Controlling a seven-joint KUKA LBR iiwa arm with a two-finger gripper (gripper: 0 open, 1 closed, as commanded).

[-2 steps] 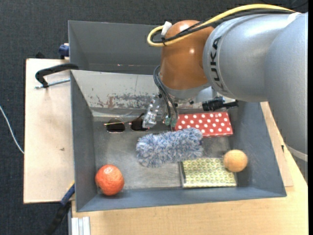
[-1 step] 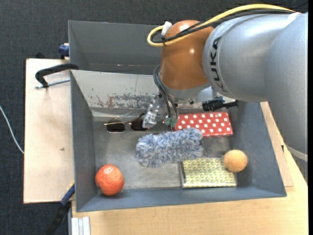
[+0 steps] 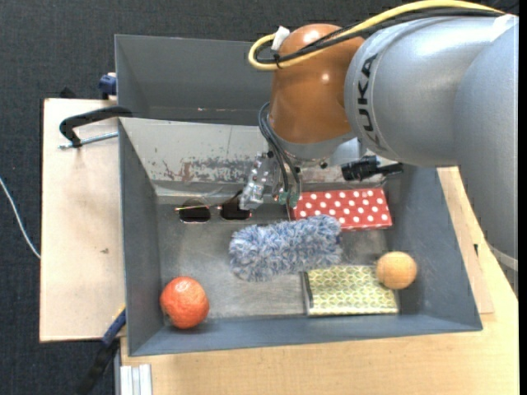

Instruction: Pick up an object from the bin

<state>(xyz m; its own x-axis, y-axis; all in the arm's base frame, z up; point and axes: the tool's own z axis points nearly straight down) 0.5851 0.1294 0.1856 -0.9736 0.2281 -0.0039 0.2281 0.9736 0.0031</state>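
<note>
Hovering near the bin's back wall, the pincer, open or closed I can't tell, has dark sunglasses just beside it at 8 o'clock, and a fuzzy blue-grey duster, stretched 8-to-2, near at 5 o'clock.

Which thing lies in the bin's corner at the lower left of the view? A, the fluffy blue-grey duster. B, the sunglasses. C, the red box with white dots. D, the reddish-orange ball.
D: the reddish-orange ball sits by itself in that corner of the bin, while the duster lies in the middle of the floor.
</note>
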